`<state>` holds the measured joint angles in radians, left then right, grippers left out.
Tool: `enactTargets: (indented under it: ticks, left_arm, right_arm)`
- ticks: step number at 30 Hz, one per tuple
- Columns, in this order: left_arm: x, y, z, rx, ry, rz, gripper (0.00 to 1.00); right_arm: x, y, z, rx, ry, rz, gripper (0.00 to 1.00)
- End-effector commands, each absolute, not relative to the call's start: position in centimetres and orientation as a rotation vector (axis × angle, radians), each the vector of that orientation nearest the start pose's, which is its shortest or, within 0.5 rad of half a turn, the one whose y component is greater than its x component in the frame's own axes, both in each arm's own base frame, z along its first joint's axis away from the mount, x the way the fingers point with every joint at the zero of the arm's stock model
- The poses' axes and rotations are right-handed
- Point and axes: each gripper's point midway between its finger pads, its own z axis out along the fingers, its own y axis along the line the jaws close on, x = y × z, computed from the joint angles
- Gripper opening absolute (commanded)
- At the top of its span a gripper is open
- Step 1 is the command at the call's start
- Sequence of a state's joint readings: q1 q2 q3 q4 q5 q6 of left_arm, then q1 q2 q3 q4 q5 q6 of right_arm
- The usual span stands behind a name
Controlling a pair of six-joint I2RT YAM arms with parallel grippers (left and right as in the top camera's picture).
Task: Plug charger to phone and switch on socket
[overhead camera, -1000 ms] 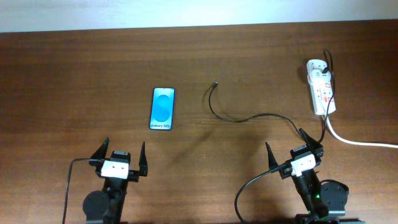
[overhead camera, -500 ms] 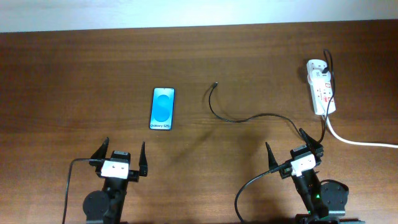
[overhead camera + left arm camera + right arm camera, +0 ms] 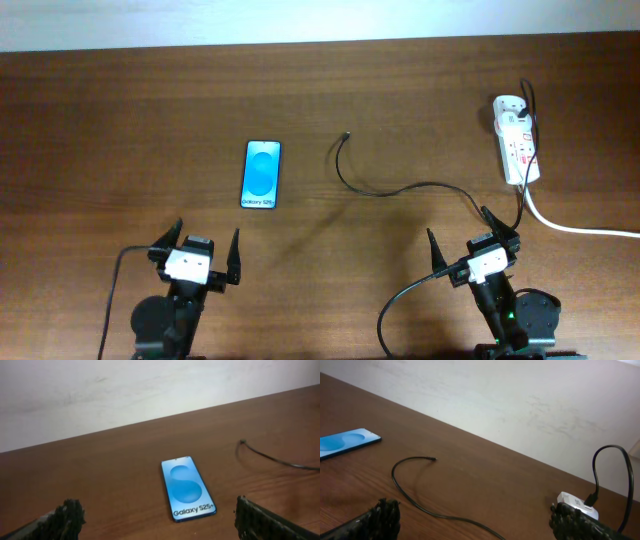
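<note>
The counter (image 3: 120, 110) is spanning the full width of the overhead view, showing a dark reddish-brown wood-grain surface with the grain running left to right. A pale wall (image 3: 300, 20) is bordering its far edge along the top of that view. In both wrist views the wall is rising behind the counter's far edge and is showing faint grey smudges and scuffs on an off-white finish.

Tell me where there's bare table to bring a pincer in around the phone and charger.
Bare wood: everything left of the phone, the gap between phone and the charger tip, and the strip between phone and left pincer. Crowded: the far right, where charger, the socket and its white cord bunch by the right pincer.
</note>
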<state>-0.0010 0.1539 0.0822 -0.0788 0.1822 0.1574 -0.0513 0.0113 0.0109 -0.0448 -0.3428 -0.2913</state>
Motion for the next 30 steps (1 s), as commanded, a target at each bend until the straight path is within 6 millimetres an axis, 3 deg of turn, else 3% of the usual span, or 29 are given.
enactTargets:
  ticks: [1,6,7,10,11,13,16,18,19,22,23,25,27,30]
  left_arm:
    - [25.8,-4.0,20.3,0.306,1.723,-0.086,0.99]
    - [30.8,-6.1,25.6,0.379,2.074,-0.285,0.99]
    - [32.6,-6.6,26.2,0.381,2.218,-0.356,0.99]
    - [34.7,-6.5,25.4,0.35,2.475,-0.415,0.99]
    - [36.3,-6.3,24.7,0.334,2.504,-0.406,0.99]
    - [36.6,-7.4,23.3,0.315,2.543,-0.514,0.99]
    - [37.6,-7.3,22.2,0.316,2.555,-0.509,0.99]
    - [38.0,-7.2,21.8,0.312,2.562,-0.506,0.99]
    - [38.2,-6.9,21.4,0.284,2.575,-0.481,0.99]
    - [38.6,-5.5,20.8,0.127,2.624,-0.345,0.99]
    - [38.7,-5.4,20.7,0.111,2.626,-0.302,0.99]
    - [39.3,-5.7,20.4,0.069,2.631,-0.278,0.99]
    - [40.4,-6.6,19.1,0.094,2.665,-0.277,1.0]
    - [42.8,-8.2,16.6,0.147,2.722,-0.165,0.99]
  right_arm:
    - [23.8,5.0,16.3,-0.461,1.554,0.037,0.98]
    - [23.8,4.9,16.3,-0.46,1.554,0.037,0.98]
    - [23.8,4.9,16.3,-0.46,1.554,0.036,0.98]
    - [24.0,4.3,16.7,-0.435,1.542,0.003,0.98]
    - [24.0,4.3,17.0,-0.433,1.532,0.0,0.98]
    - [23.9,4.7,17.7,-0.392,1.513,0.071,0.98]
    - [23.6,5.3,19.6,-0.297,1.493,0.219,0.98]
    - [23.6,5.5,22.5,-0.302,1.51,0.234,0.98]
    - [24.3,5.4,25.2,-0.291,1.581,0.247,0.98]
    - [26.7,4.2,30.5,-0.224,1.767,0.227,0.98]
    - [27.4,4.2,31.4,-0.228,1.832,0.228,0.98]
    - [29.3,4.1,32.2,-0.21,2.006,0.262,0.98]
    - [30.9,4.0,31.7,-0.19,2.161,0.294,0.98]
    - [33.1,5.0,28.8,-0.198,2.288,0.403,0.98]
